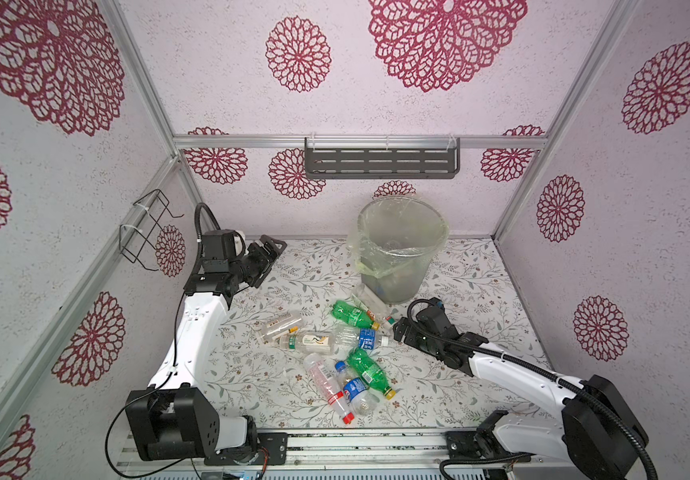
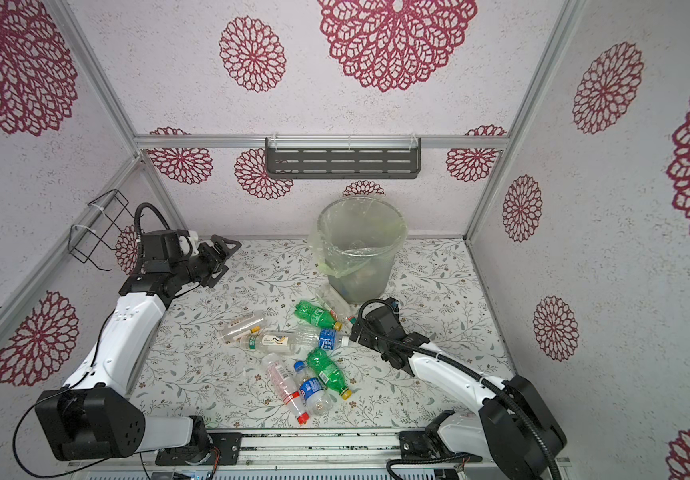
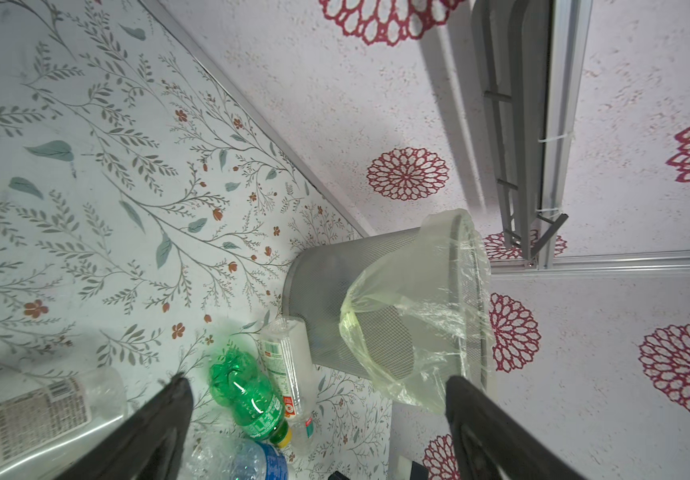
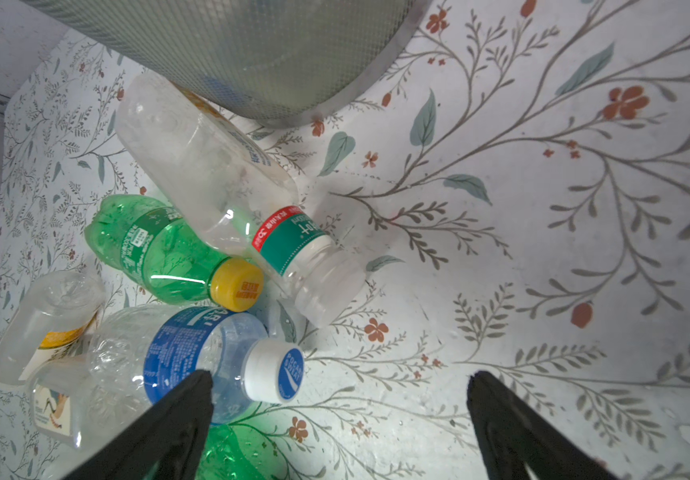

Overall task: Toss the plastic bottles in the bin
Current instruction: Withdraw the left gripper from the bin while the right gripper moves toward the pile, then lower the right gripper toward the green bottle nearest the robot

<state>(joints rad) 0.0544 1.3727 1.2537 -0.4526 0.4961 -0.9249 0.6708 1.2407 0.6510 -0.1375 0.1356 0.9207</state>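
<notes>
Tabletop (image 1: 252,386) holds bin (image 1: 412,270), contents blurred behind mesh.

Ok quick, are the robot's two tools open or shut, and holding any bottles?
Left tool: open, holding nothing.
Right tool: open, holding nothing, close by the clear plastic bottle with a blue label and white cap.

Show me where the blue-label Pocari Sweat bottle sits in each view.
In a top view: Pocari Sweat bottle mid-pile, cap pointing right.
In a top view: same spot.
Left wrist: bottle beside bin-side green bottle.
Right wrist: bottle beside bin-side green bottle.
Shared landmark: wire-mesh bin, in all four.
</notes>
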